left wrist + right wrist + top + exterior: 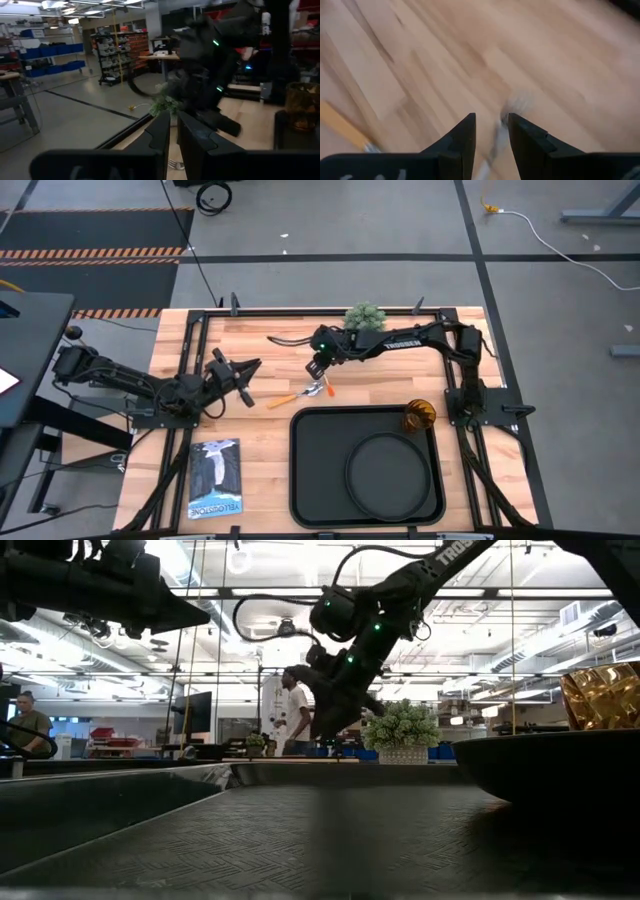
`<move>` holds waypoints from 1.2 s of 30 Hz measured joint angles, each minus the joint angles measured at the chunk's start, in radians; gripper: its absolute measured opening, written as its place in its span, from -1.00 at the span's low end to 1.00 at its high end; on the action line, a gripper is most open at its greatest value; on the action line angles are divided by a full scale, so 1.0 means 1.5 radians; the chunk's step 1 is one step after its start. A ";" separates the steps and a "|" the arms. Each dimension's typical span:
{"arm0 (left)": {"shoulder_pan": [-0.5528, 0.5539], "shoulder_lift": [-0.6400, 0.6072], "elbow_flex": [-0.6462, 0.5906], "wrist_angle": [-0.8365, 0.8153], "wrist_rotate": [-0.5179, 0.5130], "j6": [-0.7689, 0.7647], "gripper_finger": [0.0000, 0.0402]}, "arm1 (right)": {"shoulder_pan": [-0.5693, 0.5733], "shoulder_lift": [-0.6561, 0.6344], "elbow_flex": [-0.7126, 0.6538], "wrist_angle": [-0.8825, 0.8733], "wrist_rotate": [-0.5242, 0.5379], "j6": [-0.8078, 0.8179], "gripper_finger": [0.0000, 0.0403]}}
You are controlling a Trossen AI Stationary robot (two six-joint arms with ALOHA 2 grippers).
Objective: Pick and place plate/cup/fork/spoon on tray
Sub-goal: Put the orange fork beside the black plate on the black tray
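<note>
The black tray [310, 470] lies at the table's near middle. The round black plate [385, 470] rests on it, and the amber cup [418, 415] stands at its far right corner. Two orange-handled utensils [300, 393] lie on the wood just beyond the tray's far left corner. My right gripper [318, 370] hovers over their silver ends, pointing down. In its wrist view its fingers [491, 135] are apart, with a blurred silver utensil [515, 107] with a rounded end below the gap; fork or spoon, I cannot tell. My left gripper [245, 377] is shut, to the left of the utensils.
A small potted plant [365, 317] stands at the far edge behind the right arm. A booklet [215, 477] lies left of the tray near the front edge. An orange-handled utensil lies on the wood between the left gripper and the tray. People [295, 710] show in the room beyond.
</note>
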 joint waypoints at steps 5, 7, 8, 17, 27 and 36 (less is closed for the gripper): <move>0.000 0.000 0.000 -0.001 -0.003 -0.002 -0.79 | 0.019 0.015 0.007 -0.014 0.024 0.031 -0.40; 0.000 0.000 0.000 0.002 -0.003 -0.002 -0.79 | 0.027 0.015 0.008 -0.048 0.044 0.043 -0.40; 0.000 0.000 0.000 0.002 -0.002 -0.002 -0.79 | 0.031 0.018 0.008 -0.047 0.053 0.051 -0.40; 0.000 0.000 0.000 0.003 0.000 -0.018 -0.79 | 0.079 0.034 0.073 -0.126 0.075 0.065 -0.40; -0.002 -0.002 0.000 -0.031 -0.003 -0.046 -0.79 | 0.060 0.080 0.159 -0.204 0.107 0.031 -0.40; -0.003 0.000 0.000 -0.166 0.021 -0.157 -0.79 | 0.048 0.102 0.159 -0.251 0.074 0.046 -0.30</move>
